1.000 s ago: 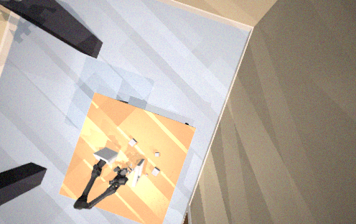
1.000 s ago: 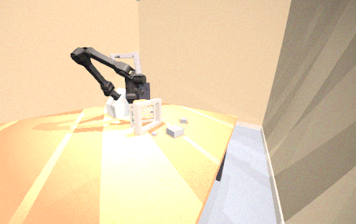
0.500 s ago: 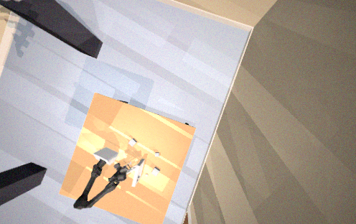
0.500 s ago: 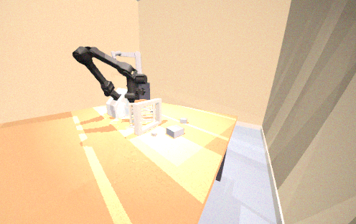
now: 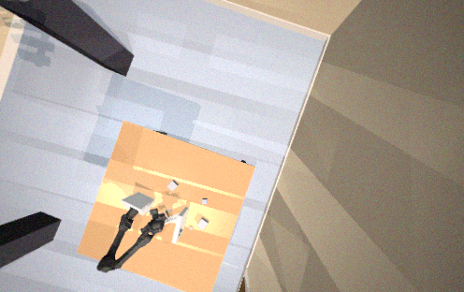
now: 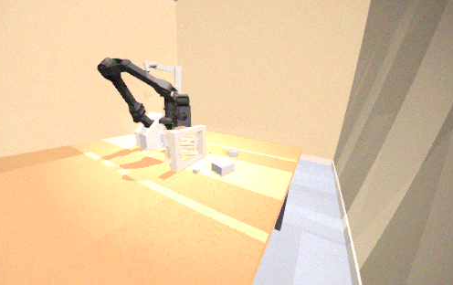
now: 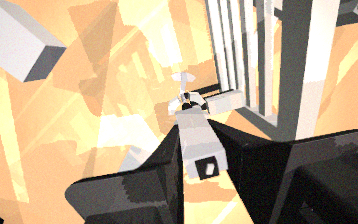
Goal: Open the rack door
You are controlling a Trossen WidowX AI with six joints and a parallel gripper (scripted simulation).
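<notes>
Grey handle [image 7: 200, 142] is pinched between the fingers of the black gripper [image 5: 162, 216] [image 6: 170, 129] [image 7: 192, 126], beside the white barred rack [image 5: 178, 230] [image 6: 174, 153] [image 7: 305, 70]. Larger grey block [image 5: 203, 223] [image 6: 222, 166] sits across the rack from the gripper, on the orange table [image 5: 160, 154] [image 6: 110, 219]. Exact door angle: cannot tell.

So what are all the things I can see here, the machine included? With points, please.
Barred rack door and frame [image 5: 179, 228] [image 6: 174, 153] [image 7: 305, 75]: one set, white, mid-table
Handle [image 7: 200, 142]: one, light grey, between the gripper's fingers
Loose blocks: four, pale grey; three beyond the door, one off to its side
Table [image 5: 151, 145] [image 6: 88, 219]: one, orange, under everything
Grey-topped white block [image 5: 137, 201] [image 6: 152, 134]: one, by the arm's lower end
Dark slabs: two, at the top view's left
Arm [image 5: 134, 250] [image 6: 142, 75]: one, black, reaching to the door
Gripper [image 7: 202, 150]: one, black, shut on the handle
</notes>
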